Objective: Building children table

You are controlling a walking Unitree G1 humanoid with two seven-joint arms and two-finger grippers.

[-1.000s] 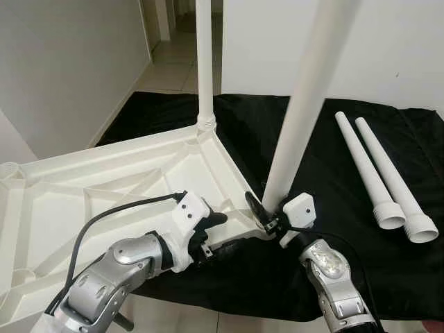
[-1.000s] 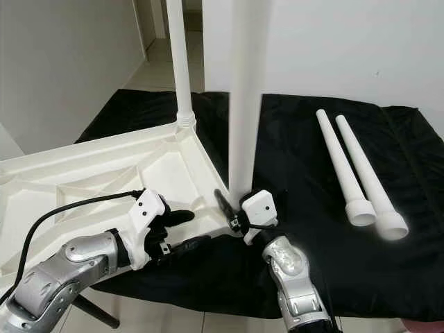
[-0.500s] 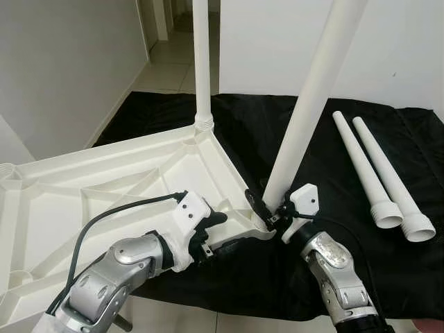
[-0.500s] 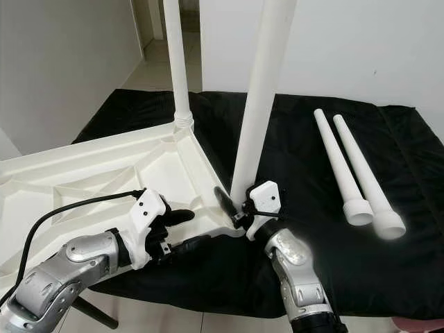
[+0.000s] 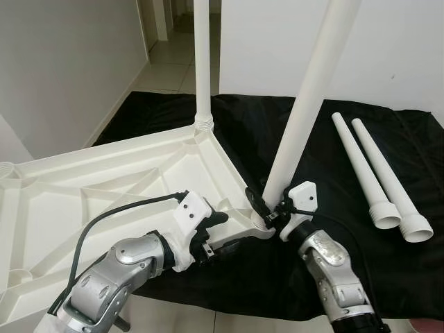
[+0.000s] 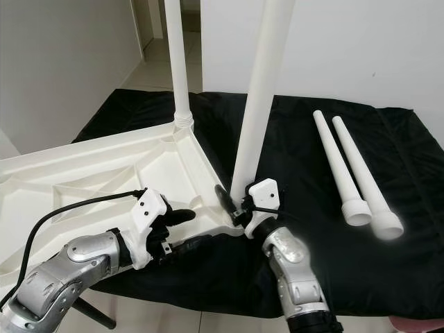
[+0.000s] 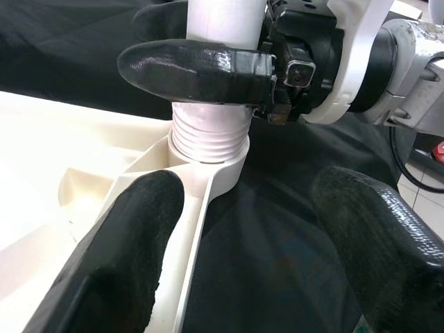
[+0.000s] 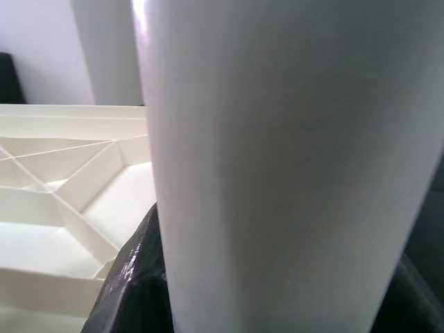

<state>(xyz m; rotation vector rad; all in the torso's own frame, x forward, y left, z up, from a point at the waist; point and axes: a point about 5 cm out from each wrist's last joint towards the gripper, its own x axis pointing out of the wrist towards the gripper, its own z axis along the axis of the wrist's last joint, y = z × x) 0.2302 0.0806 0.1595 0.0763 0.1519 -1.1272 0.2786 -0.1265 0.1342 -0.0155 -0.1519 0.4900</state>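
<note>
In the left eye view, the right gripper (image 5: 272, 210) is pinching the leg (image 5: 305, 107) at its lower end, and the leg is leaning away from the upside-down tabletop (image 5: 97, 194) while its foot is sitting at the near corner socket (image 5: 258, 223). The left gripper (image 5: 218, 234) is lying just beside this socket, on the tabletop edge. A fitted leg (image 5: 202, 62) is standing straight at the far corner, and two spare legs (image 5: 378, 177) are lying on the black cloth (image 5: 333, 250) beyond the right gripper.

In the right eye view, the lean is looking smaller, but the leg is still not upright.

In the left wrist view, the left gripper's fingers (image 7: 125, 270) are spread, one on each side of the socket rim, holding nothing. The leg's thread (image 7: 209, 135) is sitting only partly inside.

In the right wrist view, the leg is pressing against the black finger (image 8: 135, 284).

I judge that turning while tilted could cross the thread or jam it, and the unclamped tabletop could slide away.
</note>
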